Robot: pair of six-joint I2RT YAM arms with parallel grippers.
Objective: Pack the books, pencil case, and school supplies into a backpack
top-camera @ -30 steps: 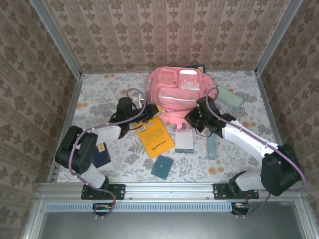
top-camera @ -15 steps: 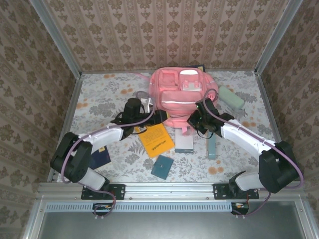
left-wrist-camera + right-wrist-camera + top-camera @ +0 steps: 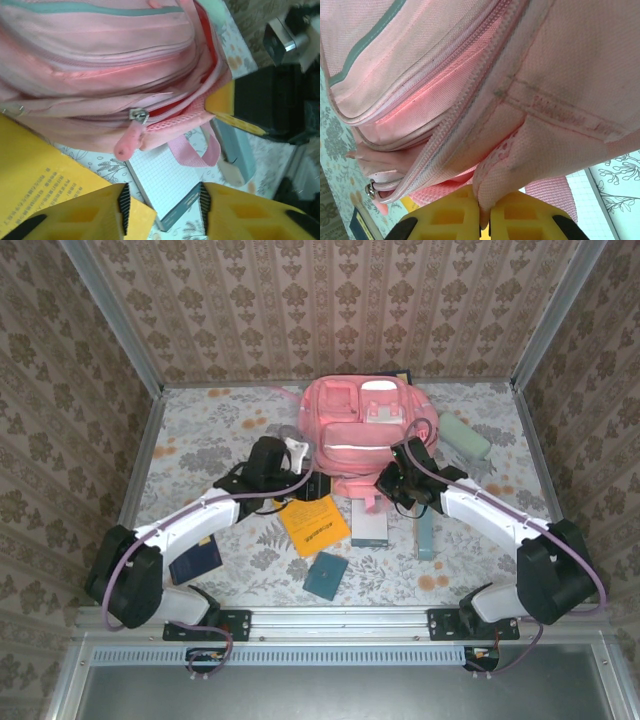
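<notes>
The pink backpack [image 3: 360, 425] lies at the table's back middle. My right gripper [image 3: 386, 481] is shut on a fold of its mesh edge [image 3: 510, 170] beside the zipper. My left gripper [image 3: 308, 478] stands open at the backpack's near left corner, nothing between its fingers [image 3: 105, 210]; the pink zipper pull [image 3: 129, 141] hangs just ahead of them. In front lie the orange-yellow book [image 3: 313, 523], the thin grey-white book [image 3: 370, 524], the dark-teal pad [image 3: 325, 575] and the pale-teal bar box [image 3: 426, 536]. The mint pencil case [image 3: 463, 436] lies right of the backpack.
A navy book with a yellow label [image 3: 195, 559] lies under the left arm near the front left. A dark book corner [image 3: 401, 375] peeks out behind the backpack. Metal rails edge the table. Bare floral cloth spreads at the back left and front right.
My left gripper has opened and moved toward the front, to the backpack's near corner, its arm stretching out. The right gripper keeps its hold and has shifted slightly down and to the front.
</notes>
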